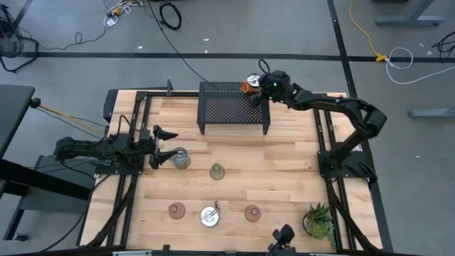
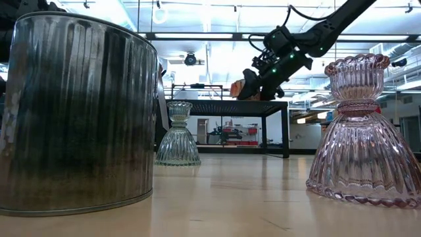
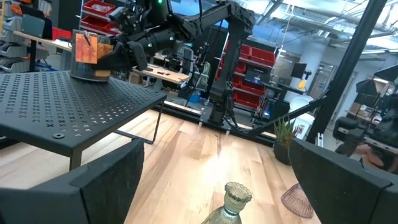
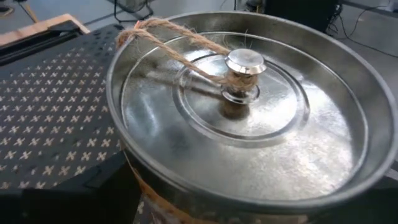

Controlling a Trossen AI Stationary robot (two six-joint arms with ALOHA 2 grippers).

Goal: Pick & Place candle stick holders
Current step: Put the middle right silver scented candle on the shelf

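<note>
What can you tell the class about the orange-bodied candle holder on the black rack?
The orange-bodied candle holder is a short round tin with a shiny silver dished top, a central knob and a loop of twine. It stands upright at the far right corner of the black mesh rack. The right gripper brackets it.

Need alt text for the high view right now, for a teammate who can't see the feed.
Overhead view of a wooden table: the right gripper holds an orange holder on the black rack. The left gripper sits open beside a silver holder. Four more holders and a plant stand nearer the front.
</note>
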